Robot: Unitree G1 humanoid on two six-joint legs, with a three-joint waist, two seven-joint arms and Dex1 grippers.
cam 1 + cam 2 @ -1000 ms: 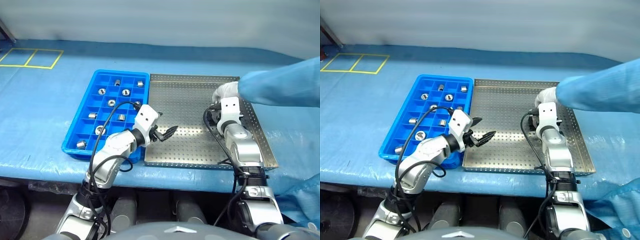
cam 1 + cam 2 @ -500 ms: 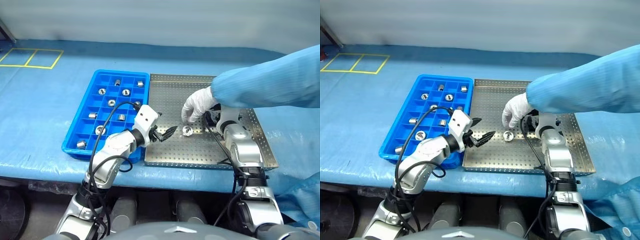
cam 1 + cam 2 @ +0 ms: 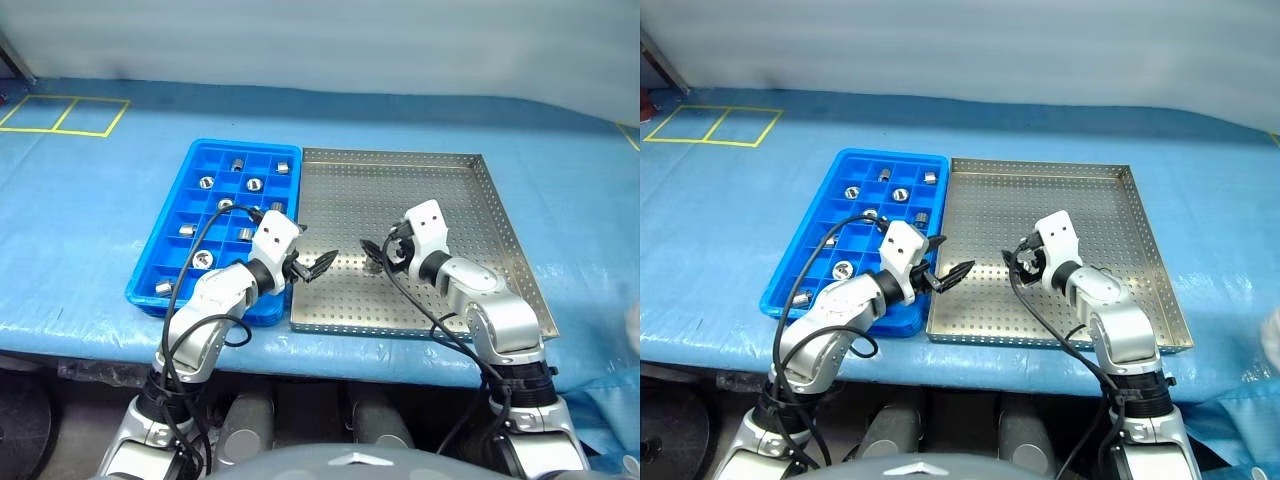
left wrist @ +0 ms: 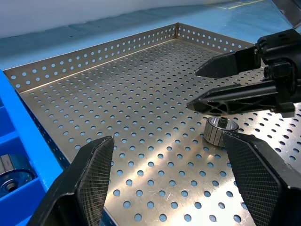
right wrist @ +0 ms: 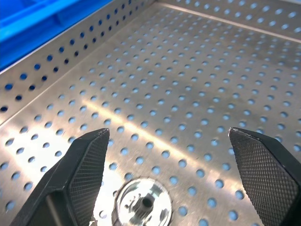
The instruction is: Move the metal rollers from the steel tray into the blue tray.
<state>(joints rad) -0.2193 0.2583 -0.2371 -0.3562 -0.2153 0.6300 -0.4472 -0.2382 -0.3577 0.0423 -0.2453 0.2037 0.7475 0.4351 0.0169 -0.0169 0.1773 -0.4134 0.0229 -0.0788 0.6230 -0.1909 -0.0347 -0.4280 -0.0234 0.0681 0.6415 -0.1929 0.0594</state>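
Plainly no legible writing; both tools' fingers apart, right tool [image 3: 377,250] over lone roller [image 4: 222,130] on steel tray [image 3: 420,158].

Rollers [image 3: 852,193] (several) in blue tray [image 3: 800,275]

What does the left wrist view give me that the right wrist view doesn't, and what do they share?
Left wrist view: the right end effector, open, poised just above the metal roller on the steel tray, plus a roller in a compartment of the blue tray.

Right wrist view: the roller's top face and central hole, between that end effector's own fingers.

Both: the same lone roller on the perforated floor, the tray's rim, a blue tray edge.
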